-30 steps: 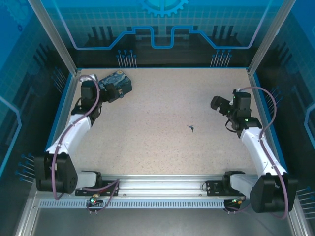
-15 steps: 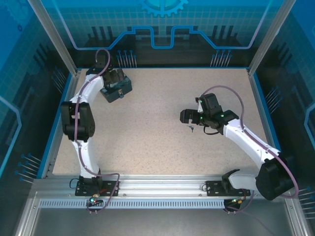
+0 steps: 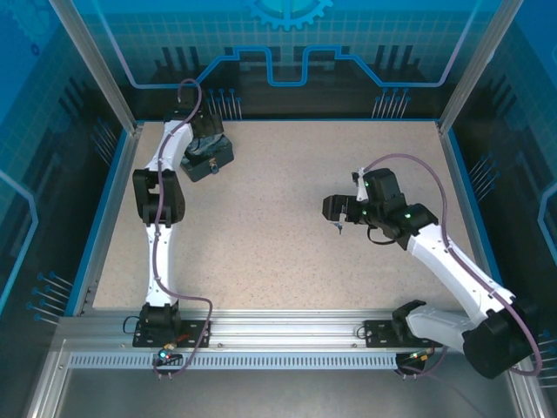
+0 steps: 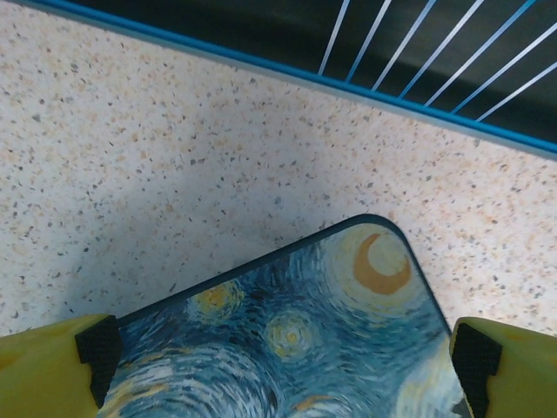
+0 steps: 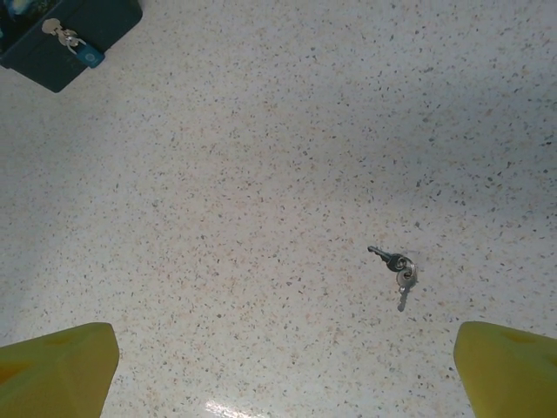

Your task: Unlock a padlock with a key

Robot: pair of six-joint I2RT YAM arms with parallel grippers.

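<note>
Left pincer (image 4: 283,348) released over box (image 4: 348,287) | right pincer (image 5: 287,357) released above key (image 5: 396,272) on table (image 5: 261,131) | padlock (image 5: 85,55) hung on box front

There is one box (image 4: 305,305) on one worktop (image 5: 261,131), and one padlock (image 5: 84,54) on the box's front. There seem to be two keys (image 5: 396,270) on one ring, though they are too small to be sure. There are two arms, left arm (image 3: 161,205) and right arm (image 3: 452,261). The left end effector (image 4: 287,353) and the right end effector (image 5: 283,370) each have two yellow fingers (image 5: 61,366).
</note>
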